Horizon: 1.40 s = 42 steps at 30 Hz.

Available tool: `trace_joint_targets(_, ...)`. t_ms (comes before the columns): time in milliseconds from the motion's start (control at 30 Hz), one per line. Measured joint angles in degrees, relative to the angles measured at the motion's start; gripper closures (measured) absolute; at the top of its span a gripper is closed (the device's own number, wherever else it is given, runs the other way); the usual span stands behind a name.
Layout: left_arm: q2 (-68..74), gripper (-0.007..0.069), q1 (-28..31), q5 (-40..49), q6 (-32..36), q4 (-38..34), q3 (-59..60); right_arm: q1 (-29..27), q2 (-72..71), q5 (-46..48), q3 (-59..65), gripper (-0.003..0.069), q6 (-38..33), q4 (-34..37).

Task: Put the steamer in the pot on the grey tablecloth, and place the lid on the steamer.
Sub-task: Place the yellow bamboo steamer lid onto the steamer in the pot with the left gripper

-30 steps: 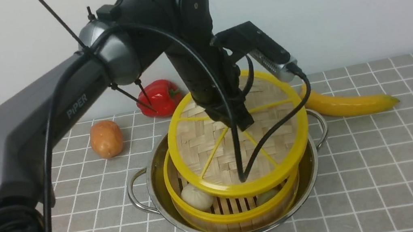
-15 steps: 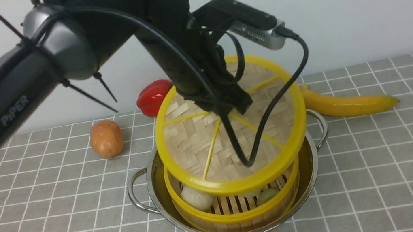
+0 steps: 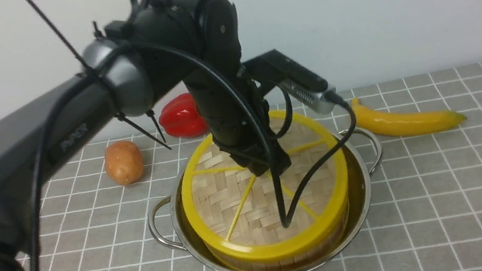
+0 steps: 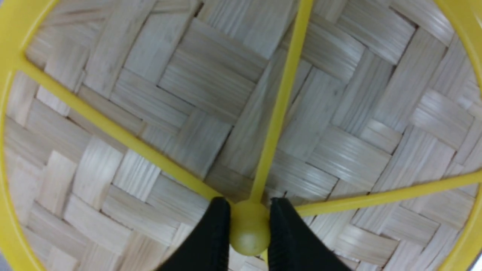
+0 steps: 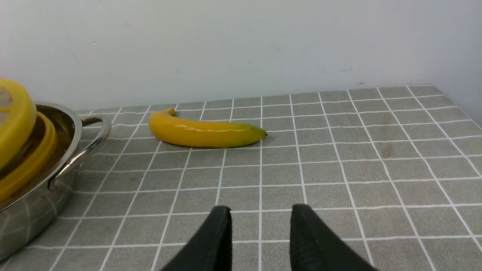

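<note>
L jaws clamped on lid's centre knob [image 4: 249,237], one pad each side. Knob is the only handle and keeps lid [image 3: 226,195] approx. level for setting down. Lid lies over steamer [image 3: 283,260], near edge on its rim. R wrist view shows a gap on that side, so prob. not fully seated. Steamer sits inside pot [image 3: 363,193] on grey tablecloth [image 3: 444,181]. R jaws apart, empty, well above cloth, pointing towards banana [image 5: 203,133], clear of the work.

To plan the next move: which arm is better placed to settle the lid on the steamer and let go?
Left. The left gripper is shut on the knob of the lid, over the steamer in the pot. The right gripper hangs open and empty beside the pot.
</note>
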Motion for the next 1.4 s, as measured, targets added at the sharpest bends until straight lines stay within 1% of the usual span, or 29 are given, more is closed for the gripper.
trace_joint_targets(100,0.16,0.0508,0.00,0.00,0.84,0.00,0.00,0.00,0.00,0.00,0.00,0.0419,0.00,0.00)
trace_joint_targets(400,0.16,0.0508,0.00,-0.27,7.94,-0.46,0.00,0.00,0.00,0.00,0.00,0.0419,0.00,0.00)
trace_joint_targets(467,0.16,0.0508,0.00,-1.16,10.45,-0.77,0.00,0.00,0.00,0.00,0.00,0.0419,0.00,0.00)
trace_joint_targets(567,0.16,0.0508,0.00,-2.49,12.26,-0.88,0.00,0.00,0.00,0.00,0.00,0.0419,0.00,0.00)
trace_joint_targets(1233,1.89,0.0507,0.00,-4.03,12.88,-1.04,-0.05,0.00,0.00,0.00,0.00,0.0419,0.00,0.00)
trace_joint_targets(1333,2.00,0.0480,0.00,-4.47,12.88,-1.04,-0.05,0.00,0.00,0.00,0.00,0.0419,0.00,0.00)
trace_joint_targets(1367,2.00,0.0457,0.00,-5.06,12.88,-1.09,-0.05,0.00,0.00,0.00,0.00,0.0419,0.00,0.00)
trace_joint_targets(1400,2.00,0.0419,0.00,-5.84,12.88,-1.09,-0.05,0.00,0.00,0.00,0.00,0.0419,0.00,0.00)
